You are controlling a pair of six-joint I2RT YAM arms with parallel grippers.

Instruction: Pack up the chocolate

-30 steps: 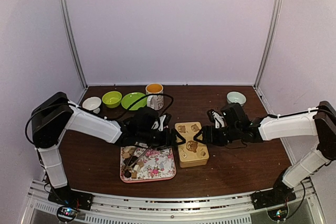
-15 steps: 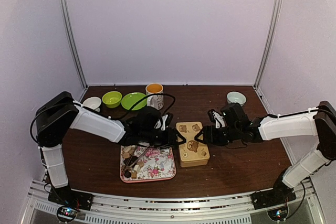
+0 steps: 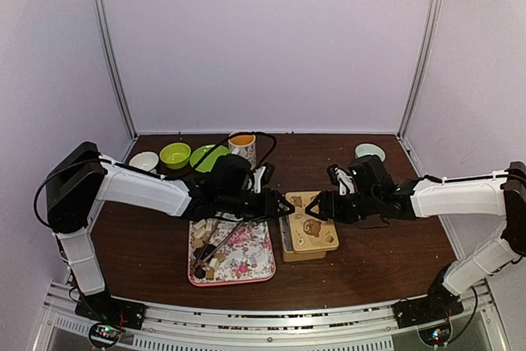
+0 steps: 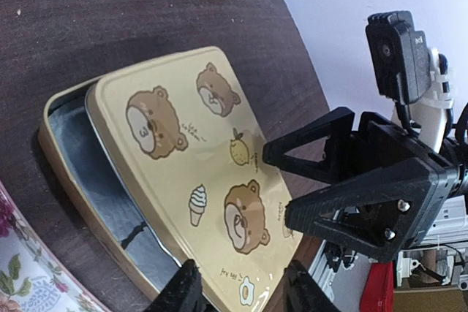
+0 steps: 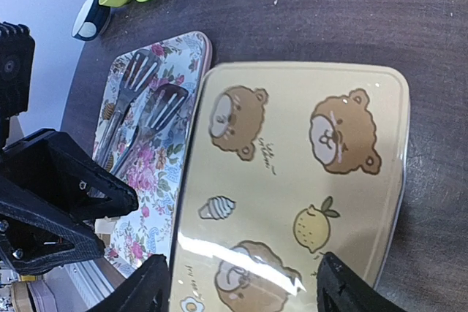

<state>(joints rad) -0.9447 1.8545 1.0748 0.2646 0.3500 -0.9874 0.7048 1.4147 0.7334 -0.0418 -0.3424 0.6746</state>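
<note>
The left gripper [image 4: 243,294] has its jaws partly apart, with the two fingers above the left edge of the bear-printed tin lid [image 4: 197,158]. Whether the pads press on the lid cannot be determined. The right gripper [image 5: 245,286] has its jaws set wide, both fingers over the top of the lid at its right side. Contact there cannot be determined either. The two grippers face each other across the lid, the left approaching from the tray side and the right from the other side. The lid sits askew over the tin base [image 4: 80,151], leaving a strip of the grey interior exposed along one long side. No pieces are visible in the exposed strip. The chocolate [image 3: 203,269] lies on the floral tray [image 3: 246,260], just beside the tin on its left; dark and pale pieces are grouped toward the near-left corner. The metal tongs [image 5: 150,96] lie diagonally across the same tray. A mug [image 3: 243,147] and green bowls [image 3: 175,154] stand at the far edge of the table [image 3: 370,260], and a pale bowl [image 3: 370,152] stands far right.
</note>
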